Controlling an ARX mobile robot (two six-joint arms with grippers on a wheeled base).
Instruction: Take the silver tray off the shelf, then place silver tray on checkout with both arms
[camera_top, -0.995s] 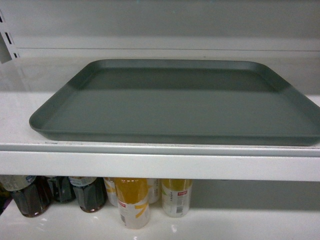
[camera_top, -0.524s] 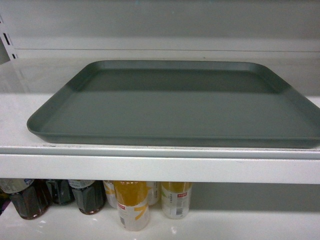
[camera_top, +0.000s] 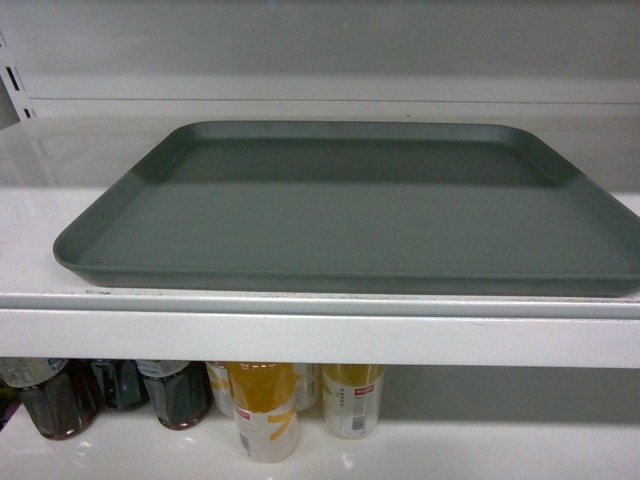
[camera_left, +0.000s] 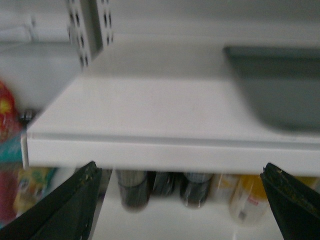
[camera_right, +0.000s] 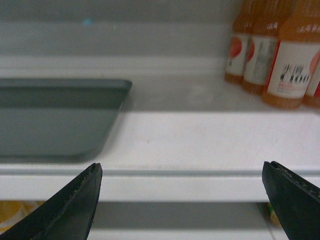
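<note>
The silver tray (camera_top: 350, 210) lies flat on the white shelf (camera_top: 320, 335), its front rim just behind the shelf's front lip. The left wrist view shows the tray's left end (camera_left: 280, 85) at upper right, and the right wrist view shows its right end (camera_right: 55, 115) at the left. My left gripper (camera_left: 180, 172) is open, in front of the shelf lip (camera_left: 150, 152) and left of the tray. My right gripper (camera_right: 181, 170) is open too, in front of the shelf lip (camera_right: 180, 187) and right of the tray. Neither gripper touches anything. No gripper appears in the head view. The checkout is out of view.
Dark and orange-yellow bottles (camera_top: 265, 405) stand on the lower board under the tray. Orange bottles (camera_right: 290, 55) stand on the shelf to the right of the tray. A slotted upright (camera_left: 90, 30) rises at the shelf's back left. Colourful packets (camera_left: 10, 145) sit far left.
The head view has shifted slightly: the tray and shelf sit a little lower in the frame and the tray's left corner a little further left than a second ago. The tray stays on the shelf.
</note>
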